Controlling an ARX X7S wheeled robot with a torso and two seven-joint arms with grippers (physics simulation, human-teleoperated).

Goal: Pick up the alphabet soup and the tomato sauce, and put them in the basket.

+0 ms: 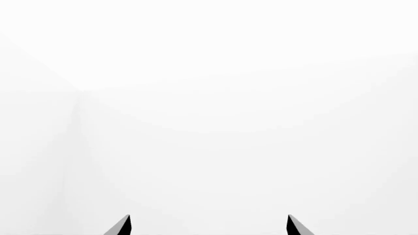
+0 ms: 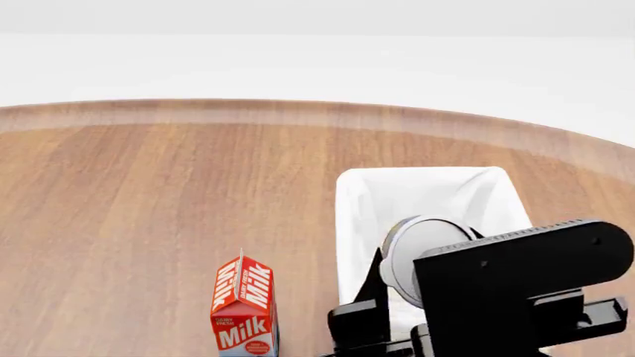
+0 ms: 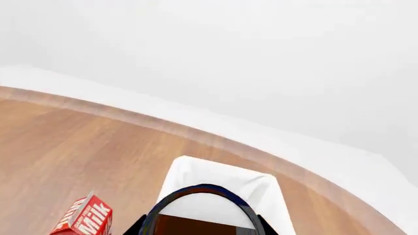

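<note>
My right gripper point(image 2: 397, 286) is shut on a small can with a pale silver top, held tilted over the basket point(image 2: 349, 216). In the right wrist view the can point(image 3: 196, 226) fills the space between the fingers point(image 3: 140, 226) and has a dark blue rim, so it looks like the alphabet soup point(image 2: 421, 249). The basket's white cloth lining point(image 3: 189, 171) lies just beyond the can. My left gripper point(image 1: 209, 225) is open and empty, facing only blank white. It is out of the head view. The tomato sauce is out of view.
A red and white milk carton point(image 2: 244, 305) stands on the wooden table point(image 2: 149, 193) left of the basket. It also shows in the right wrist view point(image 3: 85, 218). The table's rounded far edge point(image 2: 297, 111) meets a white background.
</note>
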